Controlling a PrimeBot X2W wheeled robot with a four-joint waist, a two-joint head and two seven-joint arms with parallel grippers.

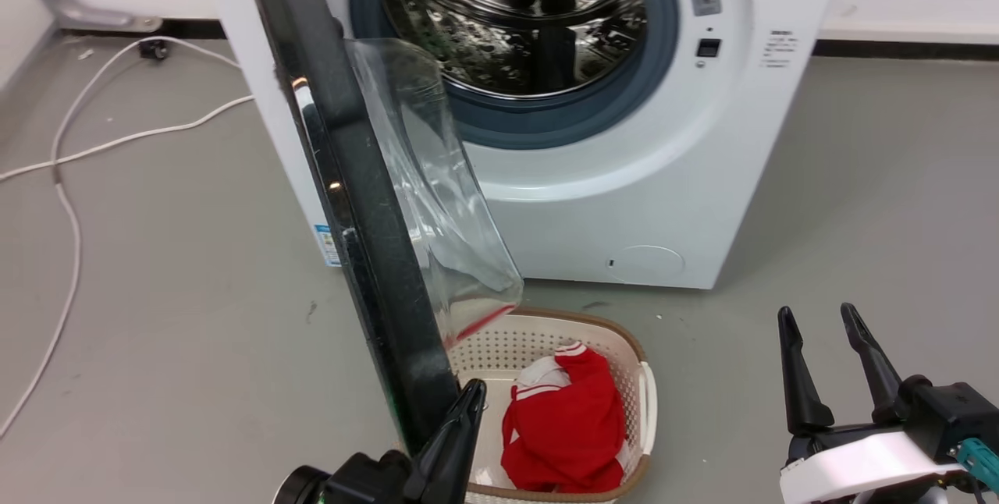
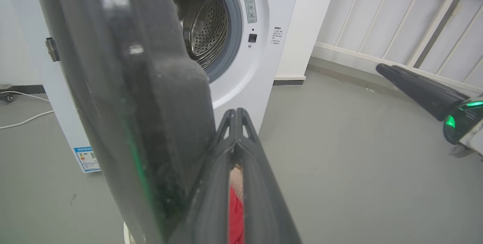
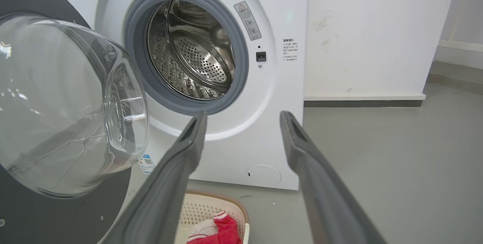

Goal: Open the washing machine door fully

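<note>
**Black-rimmed door stands swung out from the white machine**

Glossy black and seen almost edge-on from the head view, the washing machine door (image 1: 367, 254) is open. It stands roughly square to the front of the washing machine (image 1: 624, 200), hinged at the machine's left side. Its clear glass bowl bulges toward the machine's right. The round opening in the machine's front is uncovered, showing the steel drum (image 1: 515, 12) inside the grey-blue rubber ring (image 1: 546, 126).

The left gripper (image 1: 468, 402) is in front of the machine, low down at the door's free outer edge. Its two dark fingers are pressed together with nothing caught between them. They lie close against the black rim, but I cannot tell whether they actually touch it.

The right gripper (image 1: 815, 313) is in front of the machine and off to its right, well apart from the door. Its fingers are spread wide and hold nothing, pointing toward the machine.

On the grey floor (image 1: 858, 200) just in front of the machine sits a cream basket (image 1: 636, 379) with a brown rim. A red garment (image 1: 566, 426) with white trim lies inside it. The door's lower edge hangs over the basket's left side. A white cable (image 1: 70, 207) trails across the floor to the left of the machine.
</note>
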